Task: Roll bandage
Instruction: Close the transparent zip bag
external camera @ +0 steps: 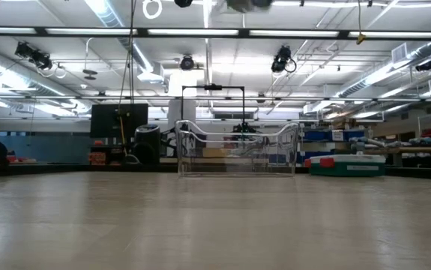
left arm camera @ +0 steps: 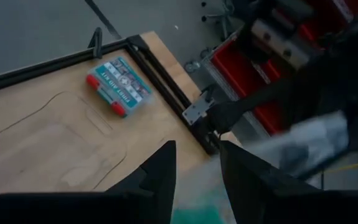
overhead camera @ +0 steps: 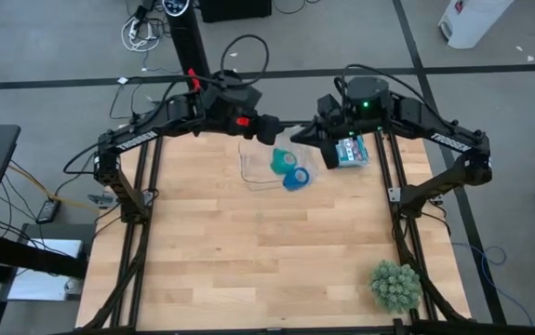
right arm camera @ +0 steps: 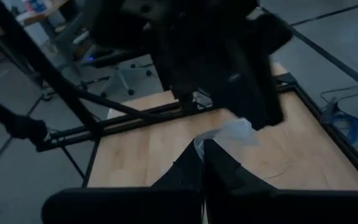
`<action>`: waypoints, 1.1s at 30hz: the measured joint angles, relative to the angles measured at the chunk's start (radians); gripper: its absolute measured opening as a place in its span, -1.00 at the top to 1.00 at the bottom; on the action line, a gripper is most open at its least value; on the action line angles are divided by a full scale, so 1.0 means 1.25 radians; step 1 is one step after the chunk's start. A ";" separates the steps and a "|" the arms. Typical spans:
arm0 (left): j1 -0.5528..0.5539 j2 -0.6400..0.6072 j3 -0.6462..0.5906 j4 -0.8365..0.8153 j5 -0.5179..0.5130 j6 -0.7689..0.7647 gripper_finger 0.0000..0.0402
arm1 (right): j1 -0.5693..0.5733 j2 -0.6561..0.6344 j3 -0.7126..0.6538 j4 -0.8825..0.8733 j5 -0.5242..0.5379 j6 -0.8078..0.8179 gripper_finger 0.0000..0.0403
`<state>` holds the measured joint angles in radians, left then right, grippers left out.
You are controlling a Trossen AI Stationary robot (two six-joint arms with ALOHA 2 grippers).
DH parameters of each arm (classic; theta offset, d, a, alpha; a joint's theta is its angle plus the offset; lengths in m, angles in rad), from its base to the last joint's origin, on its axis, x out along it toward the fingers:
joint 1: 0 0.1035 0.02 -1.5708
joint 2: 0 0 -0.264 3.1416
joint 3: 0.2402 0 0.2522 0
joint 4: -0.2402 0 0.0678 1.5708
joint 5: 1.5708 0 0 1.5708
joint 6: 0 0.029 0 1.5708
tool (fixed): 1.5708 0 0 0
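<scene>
Now | bandage (overhead camera: 279, 160): teal coil, no clear long axis, touching blue roll (overhead camera: 295, 179) at 5 o'clock | left gripper (overhead camera: 277, 131): partly open, empty | right gripper (overhead camera: 297, 136): shut on clear plastic (right arm camera: 228, 133)

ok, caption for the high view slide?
Both grippers, left and right, meet above a clear bag holding teal bandage and blue roll.

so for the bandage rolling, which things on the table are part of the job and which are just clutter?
Job:
- bandage, teal coil at the far end of the table, inside a clear plastic bag
- left gripper, just behind it
- right gripper, shut, pinching clear plastic

Lying about:
- blue roll beside the bandage
- first aid box
- spiky green ball, near right corner
</scene>
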<state>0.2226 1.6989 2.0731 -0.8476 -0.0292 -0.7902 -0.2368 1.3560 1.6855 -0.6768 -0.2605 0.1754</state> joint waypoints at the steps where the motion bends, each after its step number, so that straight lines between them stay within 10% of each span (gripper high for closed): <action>1: 0.000 0.000 0.000 0.010 0.000 0.000 0.35 | 0.003 0.000 0.000 0.001 0.001 -0.004 1.00; 16: 0.000 -0.009 0.000 0.033 0.078 0.068 0.35 | -0.004 0.024 -0.001 -0.077 -0.002 0.027 1.00; 28: -0.006 -0.009 0.000 0.127 0.100 0.301 0.35 | -0.003 0.017 0.000 -0.306 -0.159 0.086 1.00; 33: -0.003 -0.009 0.000 0.120 0.082 0.334 0.35 | 0.019 0.015 0.000 -0.401 -0.072 0.238 1.00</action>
<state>0.2188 1.6882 2.0735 -0.6980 0.0731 -0.3725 -0.2135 1.3746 1.6852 -1.1780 -0.3505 0.4724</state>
